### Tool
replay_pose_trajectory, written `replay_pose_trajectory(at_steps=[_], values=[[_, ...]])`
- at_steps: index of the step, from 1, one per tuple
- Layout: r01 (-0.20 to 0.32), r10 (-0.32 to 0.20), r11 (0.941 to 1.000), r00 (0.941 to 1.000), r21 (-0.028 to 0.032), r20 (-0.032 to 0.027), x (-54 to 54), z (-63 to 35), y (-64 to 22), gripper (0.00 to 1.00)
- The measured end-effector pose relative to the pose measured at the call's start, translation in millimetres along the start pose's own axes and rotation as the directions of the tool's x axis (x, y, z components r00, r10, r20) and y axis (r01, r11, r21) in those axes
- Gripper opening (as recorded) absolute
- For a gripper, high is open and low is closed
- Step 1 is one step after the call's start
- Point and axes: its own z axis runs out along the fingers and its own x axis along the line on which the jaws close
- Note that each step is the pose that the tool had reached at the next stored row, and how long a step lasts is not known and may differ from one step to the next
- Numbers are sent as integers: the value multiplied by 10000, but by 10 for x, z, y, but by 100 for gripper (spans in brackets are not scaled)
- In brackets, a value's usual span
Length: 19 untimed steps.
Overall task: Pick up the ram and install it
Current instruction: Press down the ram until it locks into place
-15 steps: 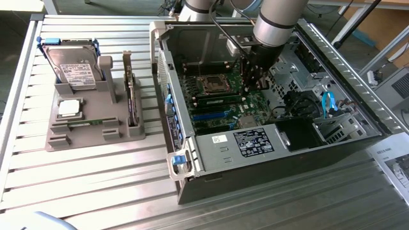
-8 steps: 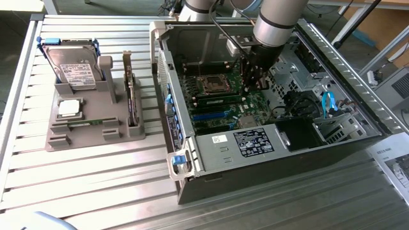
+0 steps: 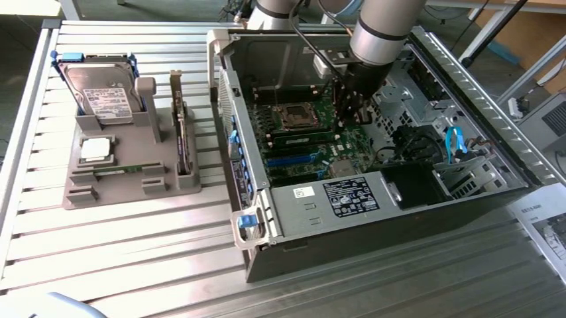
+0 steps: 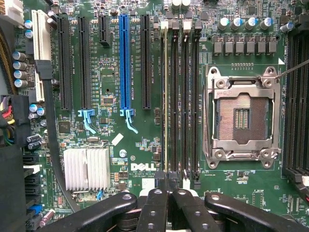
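Note:
The ram (image 4: 165, 96) stands edge-on in the memory slot nearest the blue slot on the motherboard (image 4: 111, 145), a thin pale-edged green stick as long as its slot. My gripper (image 4: 169, 180) is shut, its black fingertips (image 4: 159, 186) pressed together right over one end of the ram. Whether they touch it I cannot tell. In the exterior view the gripper (image 3: 356, 114) reaches down into the open computer case (image 3: 265, 218), just beside the CPU socket (image 3: 292, 118), with the ram (image 3: 299, 140) among the slots below it.
On the exterior view's left stands a grey holder (image 3: 115, 189) with a hard drive (image 3: 105, 93), an upright card (image 3: 181, 132), a processor (image 3: 95, 149) and a thin green strip (image 3: 116, 169) in its front slot. Case walls, cables and a power supply (image 3: 349, 195) surround the board.

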Motion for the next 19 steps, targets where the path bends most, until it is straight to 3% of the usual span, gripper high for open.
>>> replay_pose_trajectory(at_steps=[19], values=[[-1,1,10000,10000,0,-2,-18,12,2,10]])
